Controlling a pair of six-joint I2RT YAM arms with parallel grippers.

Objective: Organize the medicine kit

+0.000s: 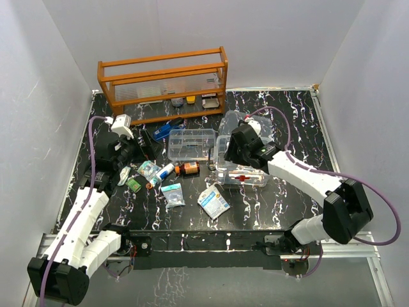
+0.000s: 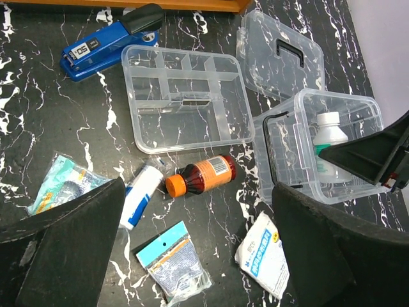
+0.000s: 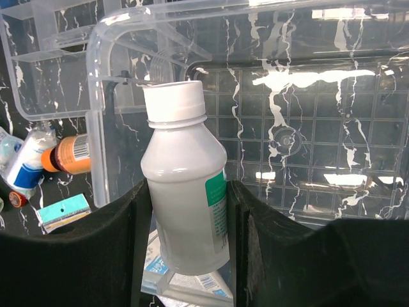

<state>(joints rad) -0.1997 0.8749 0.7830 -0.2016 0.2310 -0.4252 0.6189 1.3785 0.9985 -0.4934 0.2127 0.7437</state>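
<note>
Right now I'm clamping the right gripper (image 3: pixel 186 217) on the white bottle (image 3: pixel 185 160), pinching its body so it is lying roughly on its side inside the medicine kit's clear box (image 2: pixel 291 150); whether it is touching the floor yet, I cannot tell. The box is standing open, I judge so that items can go in from above. The tray insert (image 2: pixel 185 96) is lying just beside it and the lid (image 2: pixel 275 51) beyond, out of the way. I'm hovering the left gripper (image 2: pixel 198 217), jaws spread and empty, to the left of the brown bottle (image 2: pixel 203 176).
</note>
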